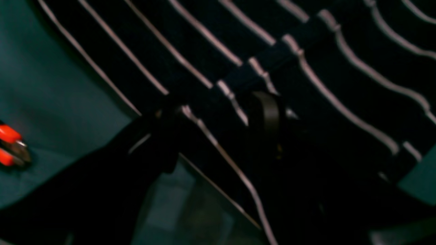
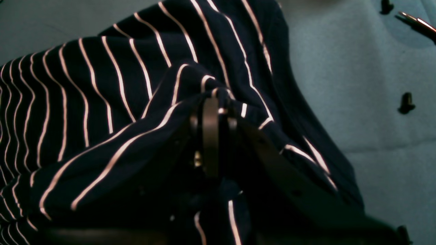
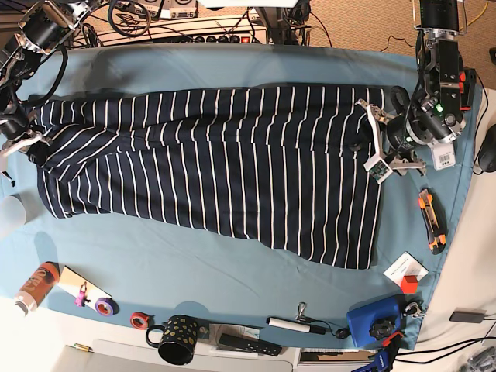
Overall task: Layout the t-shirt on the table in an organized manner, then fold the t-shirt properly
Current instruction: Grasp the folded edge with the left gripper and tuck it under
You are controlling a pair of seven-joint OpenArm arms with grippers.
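Along table (image 3: 232,263) front, mug, tape rolls, marker

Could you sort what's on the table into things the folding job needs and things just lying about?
Job:
- t-shirt
- table
- left tool, at the shirt's edge
- right tool, shut on the t-shirt

Lying about:
- black mug
- orange utility knife
- tape rolls
- marker
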